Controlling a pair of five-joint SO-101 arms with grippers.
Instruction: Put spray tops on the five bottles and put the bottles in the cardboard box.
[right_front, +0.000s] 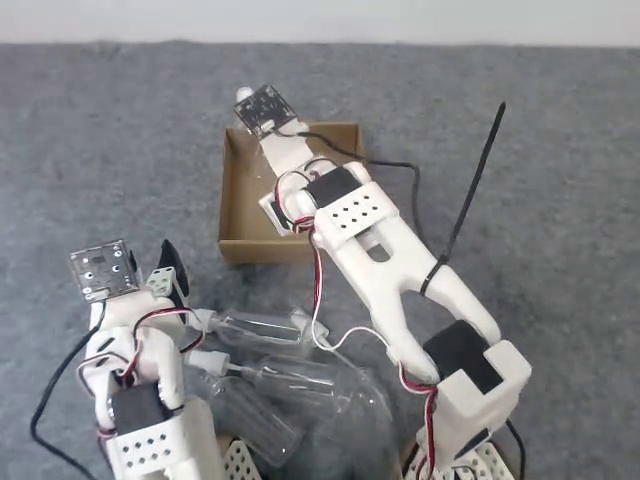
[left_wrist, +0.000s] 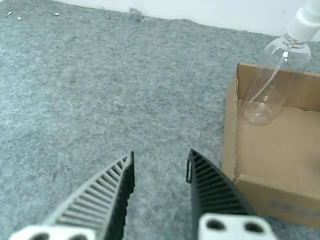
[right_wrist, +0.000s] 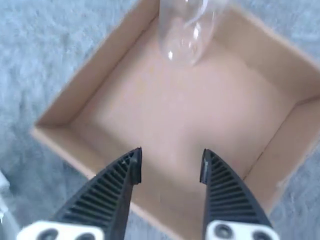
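LEAVING THE BOX: My right gripper (right_wrist: 171, 152) hangs over the cardboard box (right_front: 228, 195), jaws apart and holding nothing. One clear bottle (left_wrist: 270, 80) leans at the far side of the box, base on the box floor and white spray top (left_wrist: 306, 19) above the rim. The right arm (right_front: 370, 250) stretches from near right diagonally toward the far left, with the wrist bent down so the fingers point into the box. My left gripper (left_wrist: 161, 153) sits low over the grey table (right_front: 540, 200), just left of the box. Its jaws are also apart and empty, and the left arm (right_front: 150, 360) is folded up at near left.

A loose bottle (right_front: 255, 327) and a second loose bottle (right_front: 310, 378) lie on their sides between the arms, each apparently capped in white. A third loose bottle (right_front: 262, 425) lies nearer, but I cannot make out its neck.

I judge the step in hand to be leaving the box for the next bottle. I would raise the right gripper straight up until the fingers are above the rim, staying off the leaning bottle, which looks easy to topple. Only then would I swing it near, and I would grip the next bottle around its body rather than by its top.
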